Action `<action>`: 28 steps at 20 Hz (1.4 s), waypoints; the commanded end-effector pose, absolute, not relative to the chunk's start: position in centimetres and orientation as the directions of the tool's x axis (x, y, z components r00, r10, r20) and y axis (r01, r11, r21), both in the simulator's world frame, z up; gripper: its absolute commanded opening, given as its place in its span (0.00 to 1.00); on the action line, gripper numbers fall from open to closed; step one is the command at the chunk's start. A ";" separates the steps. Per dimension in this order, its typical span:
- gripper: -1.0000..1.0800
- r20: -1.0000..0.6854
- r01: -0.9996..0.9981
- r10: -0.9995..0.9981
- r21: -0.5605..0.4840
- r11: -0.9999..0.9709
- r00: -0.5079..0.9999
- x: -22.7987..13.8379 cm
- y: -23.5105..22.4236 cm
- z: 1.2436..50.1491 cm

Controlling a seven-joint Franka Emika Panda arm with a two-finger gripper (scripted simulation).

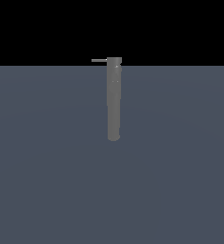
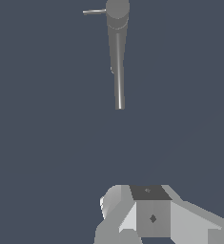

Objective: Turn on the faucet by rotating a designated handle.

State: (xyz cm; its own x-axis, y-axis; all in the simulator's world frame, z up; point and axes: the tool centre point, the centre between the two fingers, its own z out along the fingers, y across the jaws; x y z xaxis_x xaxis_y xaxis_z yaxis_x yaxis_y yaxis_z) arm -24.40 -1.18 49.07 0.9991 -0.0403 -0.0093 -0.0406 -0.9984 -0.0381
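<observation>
**One faucet on a bare blue-grey floor, gripper well apart**

One flat blue-grey floor [image 1: 46, 181] fills the lower part of the exterior view, ending at a straight horizon with plain black [image 1: 37, 28] above it. Nothing else lies on the surface, and nothing stands between the arm and the faucet.

Next in size is the faucet [image 1: 114, 102], a long plain grey cylinder standing just right of centre in the exterior view, its rounded end at 6 o'clock and its short wider cap at 12 o'clock, level with the horizon. In the wrist view the same faucet [image 2: 118, 57] tapers away from its cap.

The gripper [image 2: 151, 217] shows only in the wrist view, as a boxy white-grey body with a dark patch, well apart from the faucet. Its fingertips are cut off by the picture's edge, so I cannot tell whether the jaws stand apart or together.

Smallest is the handle [image 1: 98, 60], a thin grey rod jutting from the cap toward 9 o'clock; the wrist view shows the handle [image 2: 94, 11] likewise, untouched.
</observation>
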 end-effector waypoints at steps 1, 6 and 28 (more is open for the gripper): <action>0.00 -0.009 -0.041 -0.040 -0.038 -0.998 0.999 -24.4 -1.2 49.1; 0.00 -0.008 -0.046 -0.046 -0.055 -0.997 0.999 -24.5 -1.9 49.3; 0.00 -0.007 -0.052 -0.051 -0.048 -0.997 0.999 -19.1 -2.1 48.7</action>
State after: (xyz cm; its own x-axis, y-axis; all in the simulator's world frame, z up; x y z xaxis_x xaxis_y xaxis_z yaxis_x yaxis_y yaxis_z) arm -20.12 -2.18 48.90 0.9986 -0.0517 -0.0064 -0.0520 -0.9973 -0.0519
